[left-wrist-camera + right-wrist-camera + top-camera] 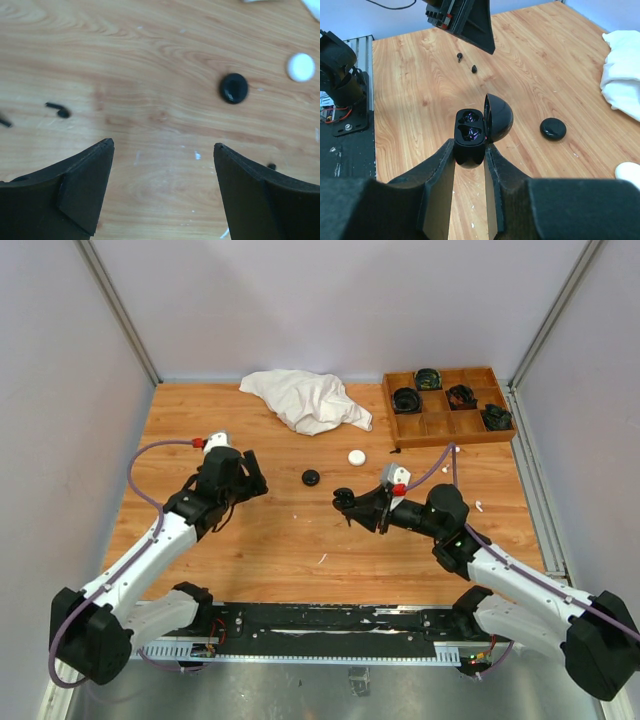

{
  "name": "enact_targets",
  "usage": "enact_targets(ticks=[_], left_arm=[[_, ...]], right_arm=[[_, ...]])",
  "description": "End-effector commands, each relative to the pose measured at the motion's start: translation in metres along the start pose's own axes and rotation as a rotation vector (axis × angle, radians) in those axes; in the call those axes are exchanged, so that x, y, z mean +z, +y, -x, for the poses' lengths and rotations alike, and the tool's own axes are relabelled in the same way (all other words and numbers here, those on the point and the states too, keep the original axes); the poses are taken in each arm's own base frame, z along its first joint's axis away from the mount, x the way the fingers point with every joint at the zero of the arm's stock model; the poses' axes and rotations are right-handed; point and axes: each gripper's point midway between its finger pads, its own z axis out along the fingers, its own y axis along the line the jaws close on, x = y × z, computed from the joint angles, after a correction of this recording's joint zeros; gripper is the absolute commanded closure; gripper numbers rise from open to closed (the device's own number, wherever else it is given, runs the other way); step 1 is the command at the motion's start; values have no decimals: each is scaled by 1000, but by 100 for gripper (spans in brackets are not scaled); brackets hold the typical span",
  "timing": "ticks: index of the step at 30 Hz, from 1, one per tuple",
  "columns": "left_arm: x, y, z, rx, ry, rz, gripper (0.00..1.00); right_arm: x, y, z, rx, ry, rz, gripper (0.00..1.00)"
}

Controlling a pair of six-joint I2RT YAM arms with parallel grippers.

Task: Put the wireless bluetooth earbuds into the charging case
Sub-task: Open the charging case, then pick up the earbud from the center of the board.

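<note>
Grips the glossy black, round, hinged plastic charging case (470,127) lid-open in the clamped right claw (470,146), wells presented for loading, and hovers the spread left claw (162,147) near the tiny black stemmed earbud (59,110) lying loose on the wooden table (160,60).

Cloth (305,400) left of tray (440,425), case (470,142) between fingers (440,170)

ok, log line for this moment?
left gripper: open, empty | right gripper: shut on open black plastic charging case | sockets: look empty | black stemmed earbud: loose, not inserted
</note>
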Motion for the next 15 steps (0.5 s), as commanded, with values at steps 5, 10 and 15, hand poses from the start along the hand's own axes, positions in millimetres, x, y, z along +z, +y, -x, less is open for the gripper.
enact_targets(ticks=[5, 10, 15], left_arm=[[13, 82, -7, -197, -1, 287, 11], [16, 116, -7, -261, 8, 364, 10], [23, 144, -8, -345, 26, 434, 11]], right_arm=[[-5, -3, 17, -40, -73, -38, 99], [-9, -4, 20, -60, -86, -54, 99], [-10, -3, 23, -75, -99, -59, 98]])
